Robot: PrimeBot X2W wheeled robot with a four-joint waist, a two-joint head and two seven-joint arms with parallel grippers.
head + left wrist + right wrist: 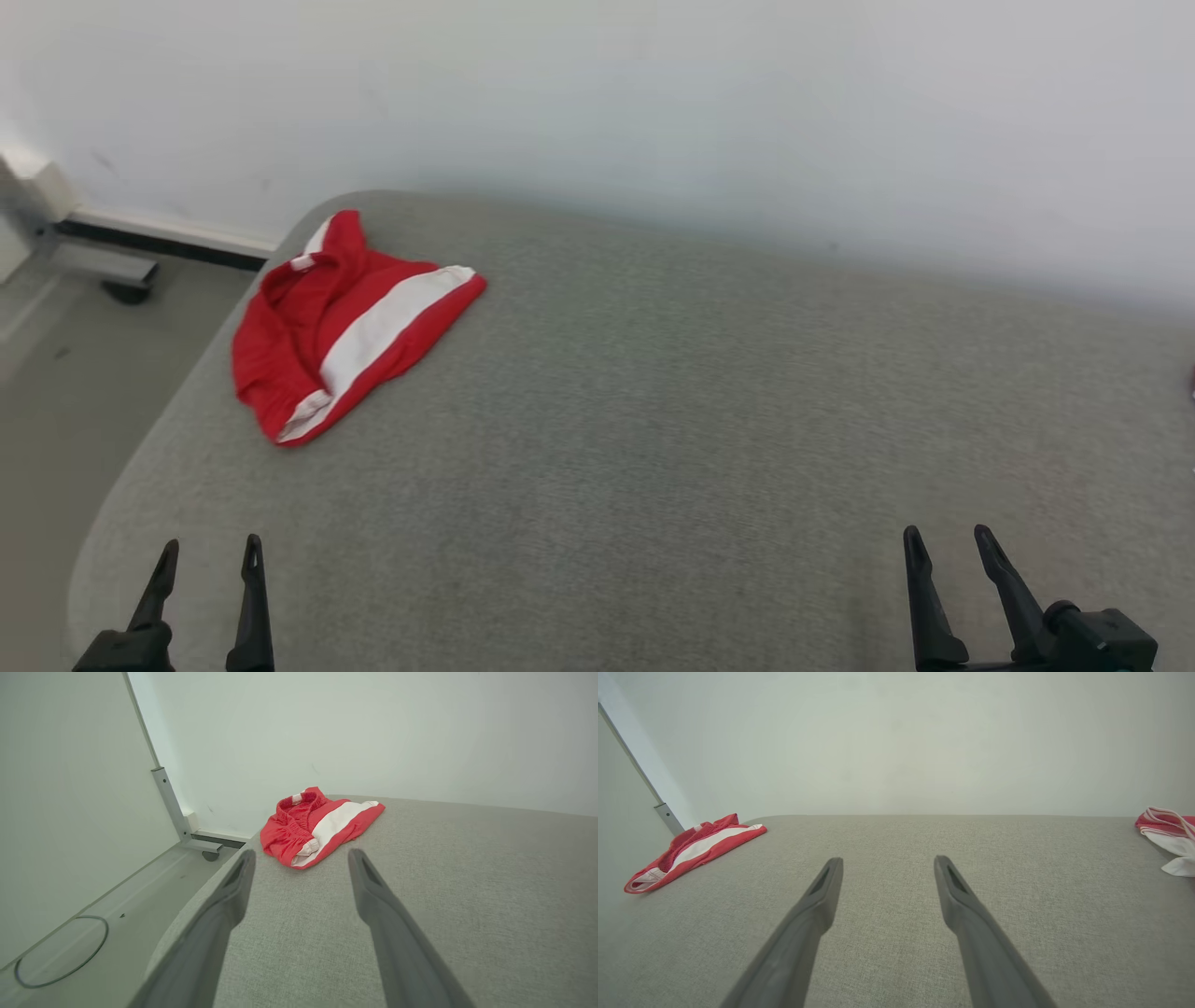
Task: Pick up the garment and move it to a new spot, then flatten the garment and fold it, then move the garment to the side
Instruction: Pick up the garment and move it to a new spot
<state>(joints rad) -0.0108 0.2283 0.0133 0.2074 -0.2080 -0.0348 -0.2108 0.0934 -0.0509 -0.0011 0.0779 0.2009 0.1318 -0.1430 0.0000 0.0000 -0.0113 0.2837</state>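
The red garment with a white stripe [345,322] lay in a loose heap in the upper left of the head view, on the far left corner of the grey fabric surface [672,420], near its rounded edge and well apart from both grippers. The left gripper [211,543] stood at the lower left of that view and the right gripper [946,532] at the lower right, each with its two dark fingers spread wide and nothing between them. In the right wrist view another red and white cloth [1169,842] lay at the right edge of the frame.
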